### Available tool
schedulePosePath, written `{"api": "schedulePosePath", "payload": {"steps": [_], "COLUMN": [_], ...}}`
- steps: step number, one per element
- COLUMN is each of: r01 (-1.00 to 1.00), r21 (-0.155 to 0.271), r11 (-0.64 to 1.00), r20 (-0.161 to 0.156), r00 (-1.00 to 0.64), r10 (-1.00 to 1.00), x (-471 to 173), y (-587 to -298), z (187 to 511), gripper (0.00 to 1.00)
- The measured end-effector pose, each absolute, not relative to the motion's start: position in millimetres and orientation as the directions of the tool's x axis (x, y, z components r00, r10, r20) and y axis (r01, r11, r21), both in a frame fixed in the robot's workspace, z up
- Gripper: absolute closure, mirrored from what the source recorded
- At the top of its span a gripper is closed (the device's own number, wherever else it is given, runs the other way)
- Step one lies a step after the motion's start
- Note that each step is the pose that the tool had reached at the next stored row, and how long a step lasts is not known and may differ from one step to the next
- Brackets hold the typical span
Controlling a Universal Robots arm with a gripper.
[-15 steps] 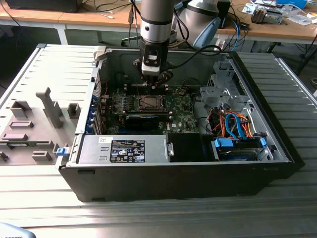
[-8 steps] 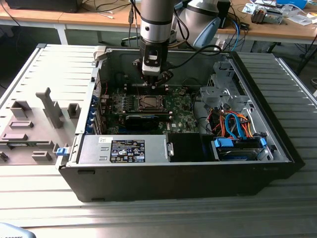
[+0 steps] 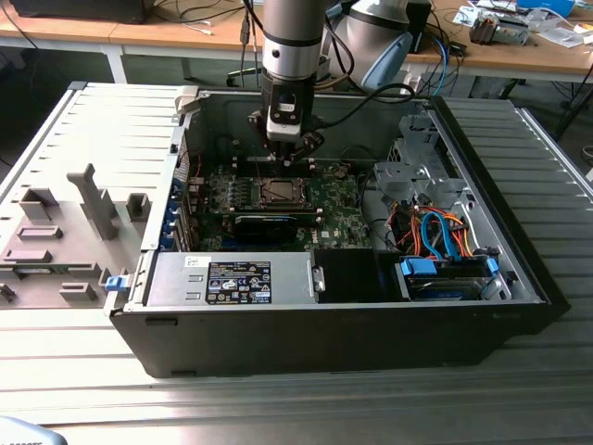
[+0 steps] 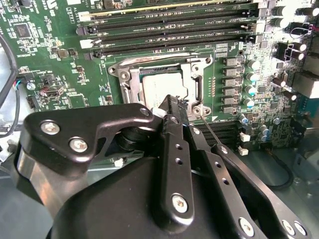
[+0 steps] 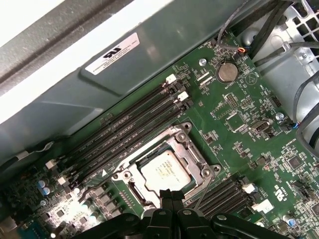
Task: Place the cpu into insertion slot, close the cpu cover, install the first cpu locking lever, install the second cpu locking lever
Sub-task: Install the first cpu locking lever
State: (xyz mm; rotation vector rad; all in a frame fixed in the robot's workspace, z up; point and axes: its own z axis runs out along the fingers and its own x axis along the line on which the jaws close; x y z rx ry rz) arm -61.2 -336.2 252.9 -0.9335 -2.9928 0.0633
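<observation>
The cpu (image 5: 163, 171) lies in the insertion slot (image 3: 278, 193) on the green board, its silvery top (image 4: 158, 83) showing through the window of the cpu cover (image 5: 193, 155). The cover (image 4: 195, 88) lies flat over the chip. My gripper (image 5: 172, 196) hangs just above the socket, its black fingers (image 4: 172, 107) pressed together with nothing between them. A thin metal locking lever (image 5: 203, 190) slants up from the socket's corner right beside the fingers, and appears as a bare rod (image 4: 212, 132) in the second wrist view. In the exterior view the gripper (image 3: 283, 156) is low over the socket.
Long black memory slots (image 5: 124, 132) run beside the socket. The open computer case (image 3: 519, 278) walls the board in. A power supply box (image 3: 232, 278) is at its front, and a drive cage with orange and blue cables (image 3: 435, 232) is at the exterior view's right. A grey side panel (image 3: 83, 213) lies at the exterior view's left.
</observation>
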Motion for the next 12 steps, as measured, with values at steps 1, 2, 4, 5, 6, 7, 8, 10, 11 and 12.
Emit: {"api": "schedulePosePath", "payload": {"steps": [1,2,4,5,6,7,8,10,11,12], "r01": [0.567,0.565,0.563,0.562,0.561,0.56,0.558,0.556,0.555,0.554], "r21": [-0.04,-0.04,-0.04,-0.04,-0.04,-0.04,-0.04,-0.04,-0.04,-0.04], "r11": [0.823,0.824,0.825,0.826,0.827,0.828,0.829,0.83,0.831,0.831], "r20": [-0.006,-0.006,-0.006,-0.006,-0.006,-0.006,-0.006,-0.006,-0.006,-0.006], "r00": [-0.824,-0.825,-0.826,-0.827,-0.828,-0.828,-0.829,-0.831,-0.832,-0.832], "r10": [0.567,0.565,0.563,0.562,0.561,0.56,0.559,0.556,0.555,0.555], "x": [-61.1,-61.1,-61.1,-61.2,-61.1,-61.2,-61.1,-61.1,-61.2,-61.1], "y": [-336.1,-336.1,-336.2,-336.1,-336.1,-336.2,-336.1,-336.2,-336.1,-336.1], "z": [252.9,252.9,252.9,252.9,252.9,252.9,252.9,252.9,252.9,252.9], "gripper": [0.89,0.89,0.89,0.89,0.89,0.89,0.89,0.89,0.89,0.89]}}
